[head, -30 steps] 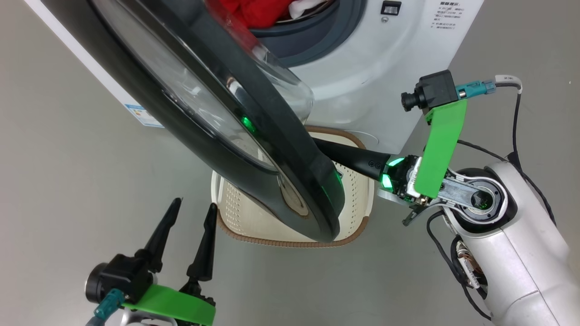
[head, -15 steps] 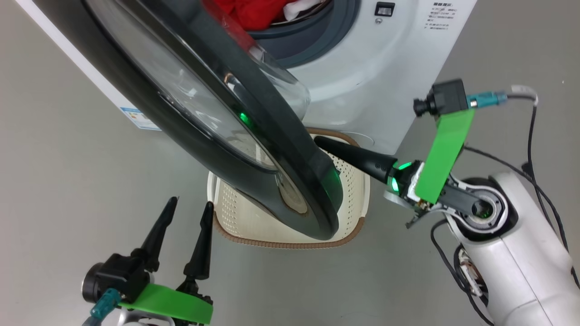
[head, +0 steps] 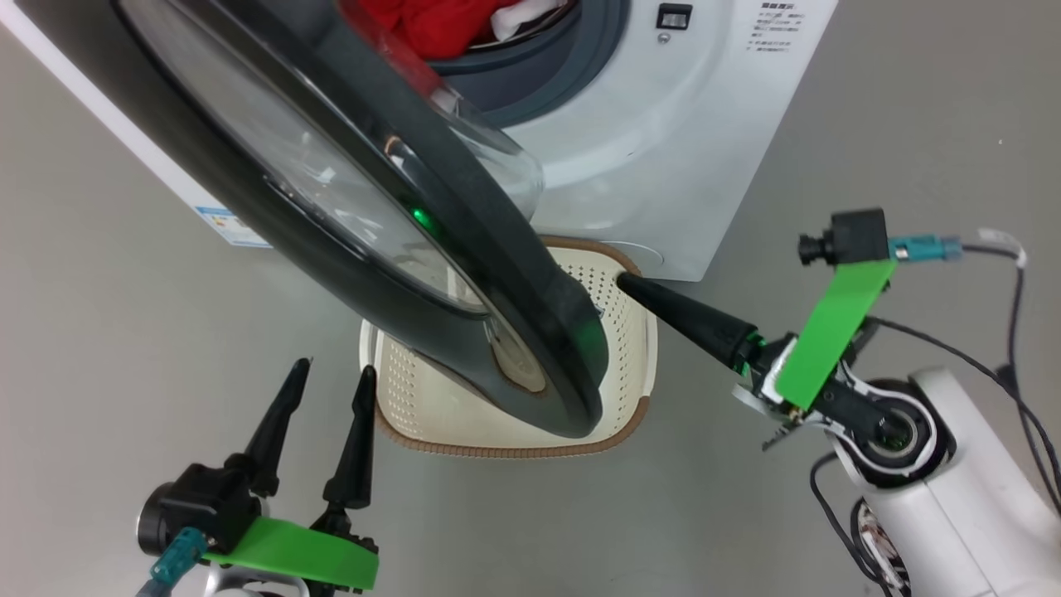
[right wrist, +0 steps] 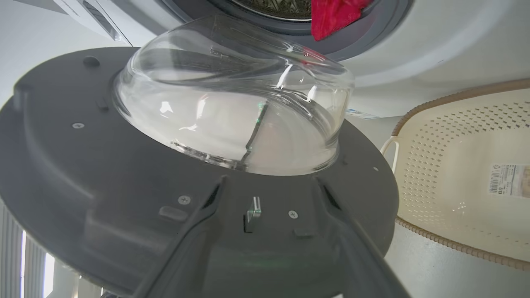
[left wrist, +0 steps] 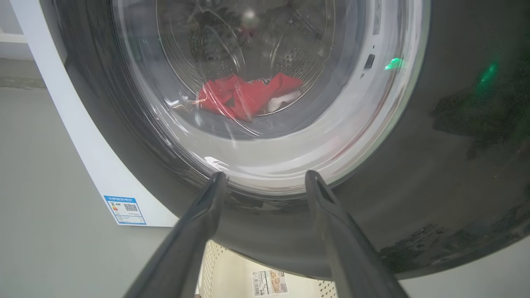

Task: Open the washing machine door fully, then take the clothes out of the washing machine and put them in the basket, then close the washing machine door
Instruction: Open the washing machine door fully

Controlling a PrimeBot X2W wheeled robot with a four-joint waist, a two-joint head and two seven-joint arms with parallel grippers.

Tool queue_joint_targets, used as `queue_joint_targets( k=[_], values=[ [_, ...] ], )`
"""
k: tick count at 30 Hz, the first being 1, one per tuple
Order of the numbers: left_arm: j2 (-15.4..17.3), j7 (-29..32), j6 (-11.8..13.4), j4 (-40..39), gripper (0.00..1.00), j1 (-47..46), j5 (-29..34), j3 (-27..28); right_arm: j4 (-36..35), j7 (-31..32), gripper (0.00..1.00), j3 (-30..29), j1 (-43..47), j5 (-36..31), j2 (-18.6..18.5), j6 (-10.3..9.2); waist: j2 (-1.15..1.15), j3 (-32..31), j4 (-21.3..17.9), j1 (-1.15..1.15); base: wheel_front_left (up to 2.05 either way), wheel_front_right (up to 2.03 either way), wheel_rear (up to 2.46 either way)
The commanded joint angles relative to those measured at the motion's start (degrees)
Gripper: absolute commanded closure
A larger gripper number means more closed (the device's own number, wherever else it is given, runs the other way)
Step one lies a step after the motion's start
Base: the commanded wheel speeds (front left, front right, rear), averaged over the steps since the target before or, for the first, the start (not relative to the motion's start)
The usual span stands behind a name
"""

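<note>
The washing machine door, black-rimmed with a bulging glass bowl, stands swung out from the white washing machine. Red and white clothes lie in the drum; through the glass they show in the left wrist view. The cream basket sits on the floor under the door. My right gripper is open and empty, facing the door's grey inner face; in the head view its tip sits just right of the rim, above the basket. My left gripper is open at the lower left, before the door's outer side.
Grey floor surrounds the machine. A blue sticker marks the machine's lower front corner. The basket has a label on its floor. The right arm's cable loops beside its wrist.
The right gripper has drawn back to the right, out from behind the door's rim, and its jaws now stand apart. The head camera has shifted. The left gripper has kept still.
</note>
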Motion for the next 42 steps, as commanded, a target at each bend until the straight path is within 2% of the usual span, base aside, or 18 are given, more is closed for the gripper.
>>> queue_joint_targets(
  k=[1,24,33,42],
  values=[
    [1.03,-0.54,-0.31,-1.48,0.0,-0.04,-0.21,2.16,-1.04,-1.4,0.0,0.81,1.33,-1.08,-0.21,0.03,0.0,-0.23,-0.38,0.0,0.0,0.0,0.0],
    [1.14,-0.54,-0.31,-1.12,0.0,0.92,-0.33,3.06,4.08,-19.98,0.0,7.48,9.73,-5.0,-6.67,0.03,0.0,-1.64,-2.56,0.0,0.0,0.0,0.0],
    [1.2,-0.54,-0.31,-0.98,0.0,1.27,-0.29,3.22,6.53,-31.62,0.0,10.98,10.38,-8.58,-9.64,0.03,0.0,-2.18,-3.17,0.0,0.0,0.0,0.0],
    [1.17,-0.54,-0.31,-0.82,0.0,1.57,-0.21,3.52,9.78,-45.53,0.0,18.16,9.7,-16.22,-12.79,0.03,0.0,-2.52,-3.51,0.0,0.0,0.0,0.0]
  ],
)
